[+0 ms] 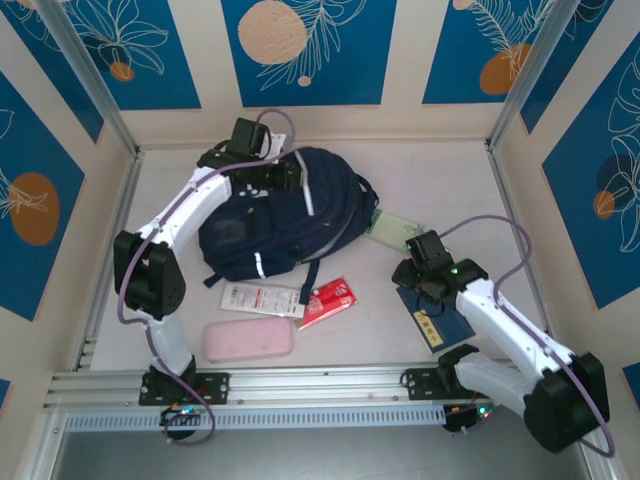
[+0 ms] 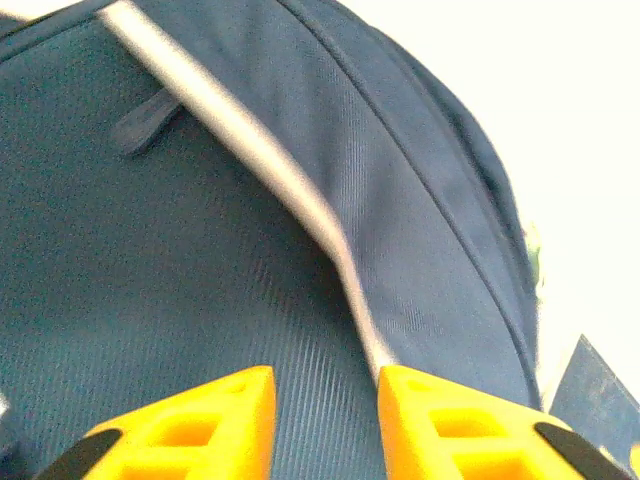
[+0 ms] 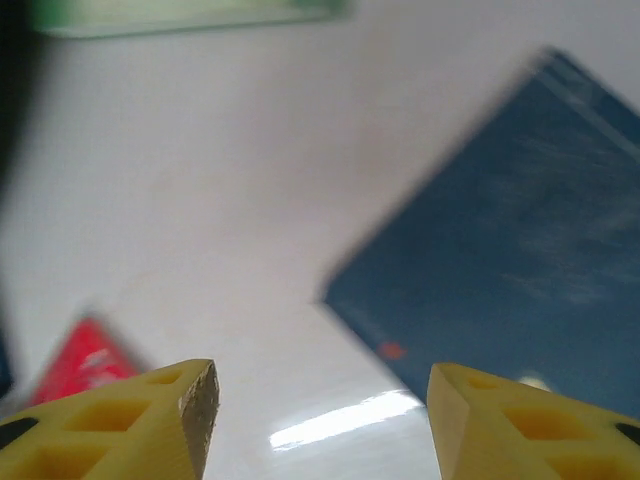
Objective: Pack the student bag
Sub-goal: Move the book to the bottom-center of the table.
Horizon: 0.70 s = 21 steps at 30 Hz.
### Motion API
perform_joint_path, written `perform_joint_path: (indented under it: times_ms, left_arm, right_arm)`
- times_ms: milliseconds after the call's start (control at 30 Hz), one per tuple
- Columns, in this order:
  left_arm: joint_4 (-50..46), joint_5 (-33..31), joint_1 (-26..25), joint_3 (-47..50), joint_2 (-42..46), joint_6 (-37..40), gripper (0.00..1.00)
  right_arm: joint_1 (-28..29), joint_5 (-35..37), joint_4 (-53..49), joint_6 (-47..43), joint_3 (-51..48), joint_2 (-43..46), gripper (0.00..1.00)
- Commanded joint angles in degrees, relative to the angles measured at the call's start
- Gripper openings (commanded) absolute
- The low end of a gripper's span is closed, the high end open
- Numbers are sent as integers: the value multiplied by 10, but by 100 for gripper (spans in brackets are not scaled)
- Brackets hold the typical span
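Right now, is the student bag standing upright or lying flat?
The student bag lies flat on the table: the top view shows its front panel and white stripes facing up.

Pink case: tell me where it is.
Top view: the pink case lies left of centre by the front rail, just nearer than the white packet.

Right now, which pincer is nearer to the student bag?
Left. The left pincer is right over the student bag; the right pincer is off to its right, above the blue book.
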<state>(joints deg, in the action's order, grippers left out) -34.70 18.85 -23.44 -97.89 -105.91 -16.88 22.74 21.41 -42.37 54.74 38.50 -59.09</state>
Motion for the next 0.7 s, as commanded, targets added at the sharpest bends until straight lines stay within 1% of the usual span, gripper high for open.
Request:
perform_joint_path:
  times_ms: [0,100,233,333,433,500,567,667]
  left_arm:
    - [31,13,-4,39,47,-32,44]
    - [55,34,-20,79,82,-52,50]
    - [44,14,-66,119,129,-40,54]
    - [63,2,-98,172,170,-50,56]
    - [98,2,-130,231,199,-74,57]
    - [135,17,-150,270,205,-100,58]
    - [155,16,-172,288,198,-114,58]
    - [162,10,-202,290,174,-113,58]
  right_arm:
    - [-34,34,-75,75,3,-71,63]
    - [-50,9,-31,70,-10,-119,69]
    - [-70,-38,45,58,-36,-137,73]
    - [-71,-82,82,41,-37,-159,73]
    - [-54,-107,105,38,-32,-178,72]
    - [-40,-120,118,54,-30,-178,72]
    - [-30,-157,158,62,-37,-171,71]
    - [-10,-205,219,92,-43,-168,70]
